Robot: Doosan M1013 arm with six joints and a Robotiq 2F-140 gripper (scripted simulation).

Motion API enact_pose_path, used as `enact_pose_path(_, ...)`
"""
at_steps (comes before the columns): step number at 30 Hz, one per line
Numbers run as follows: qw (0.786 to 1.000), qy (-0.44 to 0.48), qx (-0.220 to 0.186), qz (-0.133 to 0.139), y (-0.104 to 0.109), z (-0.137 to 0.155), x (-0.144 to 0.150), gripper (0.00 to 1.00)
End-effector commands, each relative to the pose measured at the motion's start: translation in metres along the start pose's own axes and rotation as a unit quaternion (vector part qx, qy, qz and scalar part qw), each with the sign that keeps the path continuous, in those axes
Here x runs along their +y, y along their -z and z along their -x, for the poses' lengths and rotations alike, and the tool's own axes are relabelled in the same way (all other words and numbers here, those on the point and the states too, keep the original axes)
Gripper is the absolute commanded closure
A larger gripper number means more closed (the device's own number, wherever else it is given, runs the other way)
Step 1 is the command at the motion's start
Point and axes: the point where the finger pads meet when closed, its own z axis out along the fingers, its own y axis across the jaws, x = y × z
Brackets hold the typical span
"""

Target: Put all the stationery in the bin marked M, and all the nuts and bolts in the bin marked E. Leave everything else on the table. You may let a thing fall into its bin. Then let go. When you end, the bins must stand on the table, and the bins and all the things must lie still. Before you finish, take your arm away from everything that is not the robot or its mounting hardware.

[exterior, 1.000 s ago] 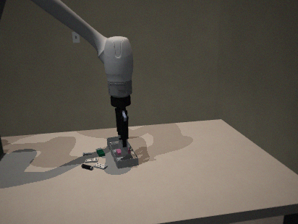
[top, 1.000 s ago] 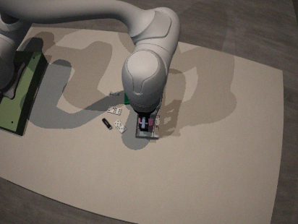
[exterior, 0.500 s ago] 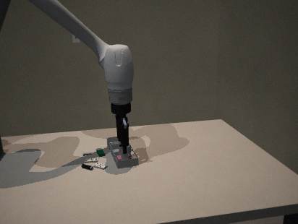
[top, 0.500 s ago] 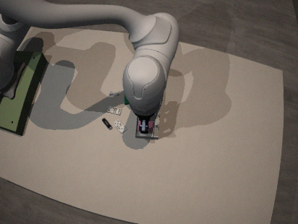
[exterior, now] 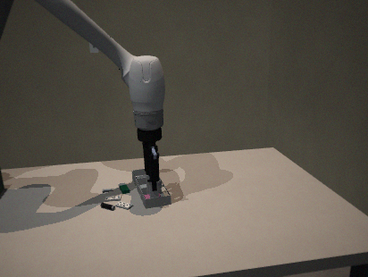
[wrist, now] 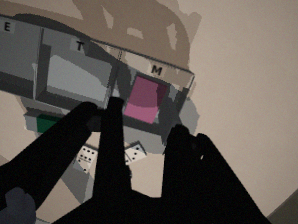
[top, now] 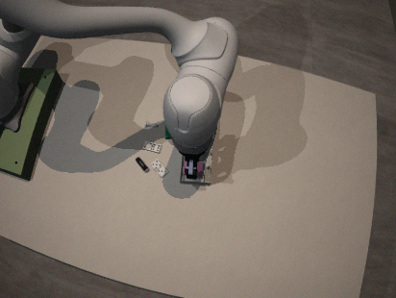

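Note:
A grey row of bins (top: 194,182) (exterior: 156,203) stands mid-table; in the wrist view its compartments are lettered E (wrist: 20,63), T and M (wrist: 181,83). A pink eraser (wrist: 143,99) (top: 202,168) lies in bin M. My gripper (top: 191,168) (exterior: 154,189) (wrist: 145,100) reaches down into bin M, its fingers a little apart on either side of the eraser and loose on it. A small grey bolt (top: 152,125) (exterior: 108,190) lies on the table to the left of the bins. A black pen-like stick (top: 142,164) (exterior: 107,205) lies further left.
Two white dominoes (top: 152,147) (top: 159,167) and a green block (top: 166,132) (exterior: 124,188) lie left of the bins; the arm partly hides the block. A green board (top: 24,130) sits at the table's far left by the robot base.

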Motion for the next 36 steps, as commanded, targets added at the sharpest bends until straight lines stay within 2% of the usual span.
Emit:
enact_pose_path(1,1.000,0.000,0.000,0.000,0.000,0.000,0.000,0.72)
enact_pose_path(13,1.000,0.000,0.000,0.000,0.000,0.000,0.000,0.72)
enact_pose_path(36,1.000,0.000,0.000,0.000,0.025,0.000,0.000,0.72)
